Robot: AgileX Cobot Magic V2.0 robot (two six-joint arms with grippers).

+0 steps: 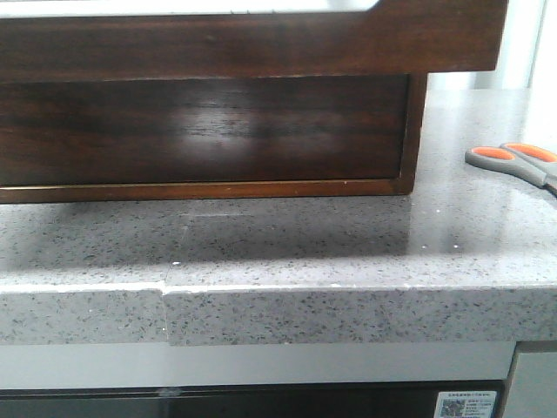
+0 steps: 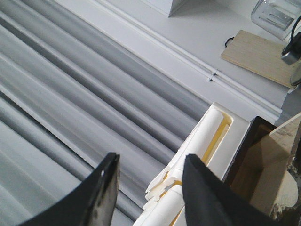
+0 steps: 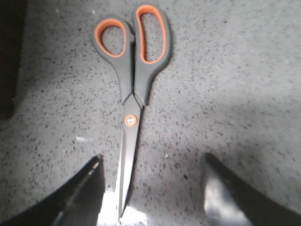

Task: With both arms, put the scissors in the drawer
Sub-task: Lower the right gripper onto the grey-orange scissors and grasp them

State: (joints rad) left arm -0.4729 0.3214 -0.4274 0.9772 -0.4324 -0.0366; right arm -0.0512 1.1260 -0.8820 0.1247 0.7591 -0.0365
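The scissors (image 1: 513, 161) lie flat on the speckled grey counter at the far right of the front view, with only their grey handles and orange-lined loops in frame. In the right wrist view the scissors (image 3: 134, 80) lie closed, loops pointing away and blade tips between my fingers. My right gripper (image 3: 151, 160) hovers open above the blades, touching nothing. The drawer (image 1: 261, 43), dark glossy wood with a whitish top rim, juts out across the top of the front view. My left gripper (image 2: 150, 157) is open and empty. Neither gripper shows in the front view.
Below the drawer stands the dark wooden cabinet front (image 1: 200, 131) on the counter (image 1: 287, 235), whose front edge runs across the lower frame. The left wrist view shows grey ribbed slats (image 2: 70, 84), white plastic parts (image 2: 211, 136), a dark wooden box corner (image 2: 247, 146) and a wooden board (image 2: 258, 56).
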